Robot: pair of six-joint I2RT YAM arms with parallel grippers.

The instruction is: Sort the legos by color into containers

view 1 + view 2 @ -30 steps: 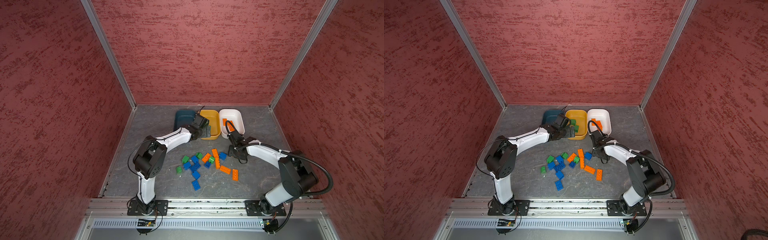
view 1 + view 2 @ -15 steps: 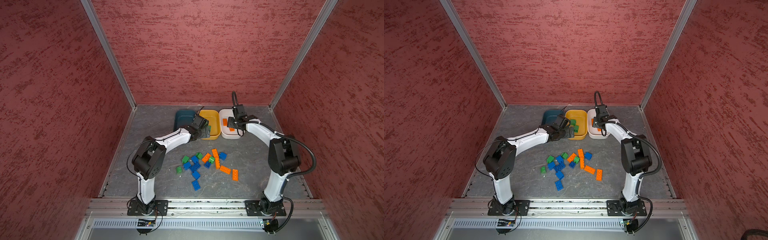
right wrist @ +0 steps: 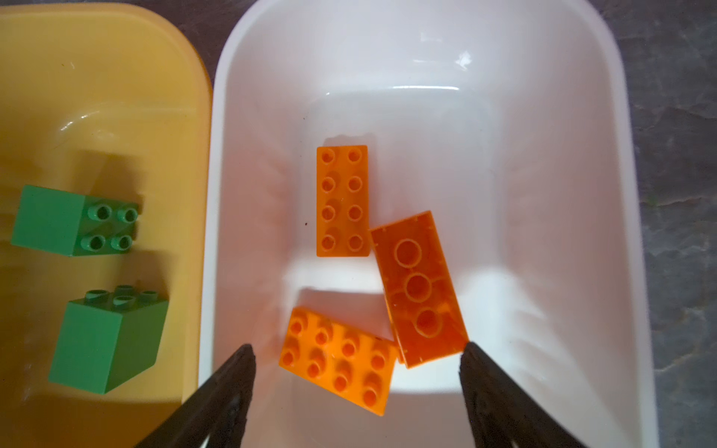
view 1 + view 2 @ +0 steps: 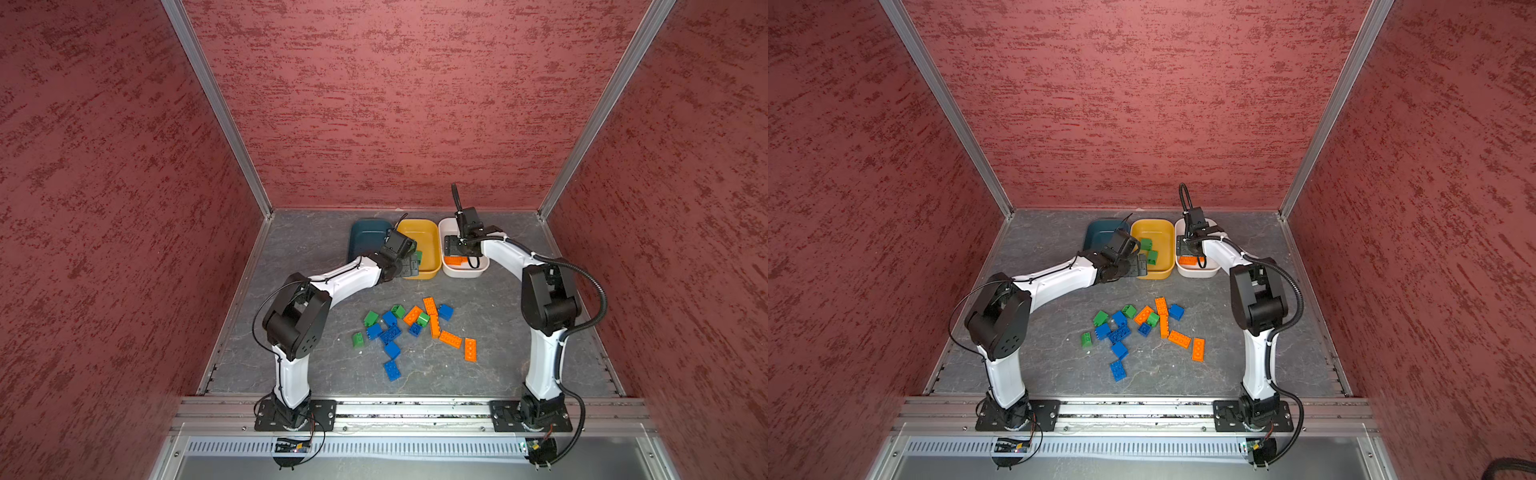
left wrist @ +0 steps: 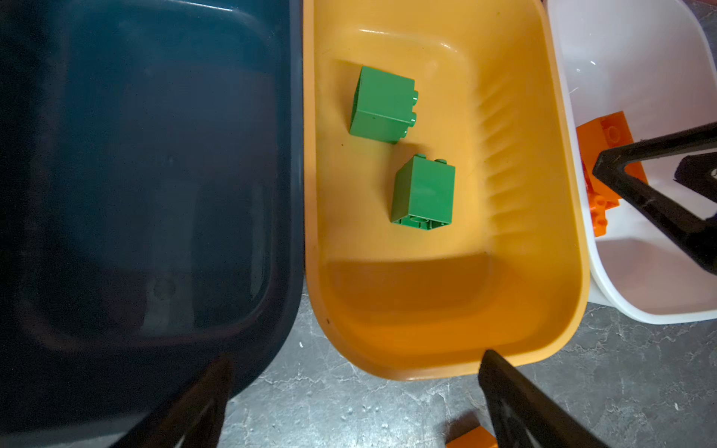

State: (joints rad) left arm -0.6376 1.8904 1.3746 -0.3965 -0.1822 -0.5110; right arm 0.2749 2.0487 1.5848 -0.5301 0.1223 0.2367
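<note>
Near centre, mixed legos (image 4: 411,328) lie touching, so a jaw could grab a wrong colour. Farther back, the left gripper (image 5: 355,360) gapes empty at the yellow tub's (image 5: 535,252) near rim; the right gripper (image 3: 357,349), by the legos a second ago, now spreads empty over the white tub's (image 3: 562,194) orange bricks (image 3: 341,201).

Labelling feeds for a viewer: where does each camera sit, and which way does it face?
Top views: stereo pair high above the front rail, looking down at the table; left arm, right arm, left gripper and right gripper all show.
Left wrist: on the left arm, looking down past its open gripper at teal tub and yellow tub.
Right wrist: on the right arm, looking down past its open gripper into the white tub holding three orange bricks.
Shared: both wrist views show two green bricks in the yellow tub.
</note>
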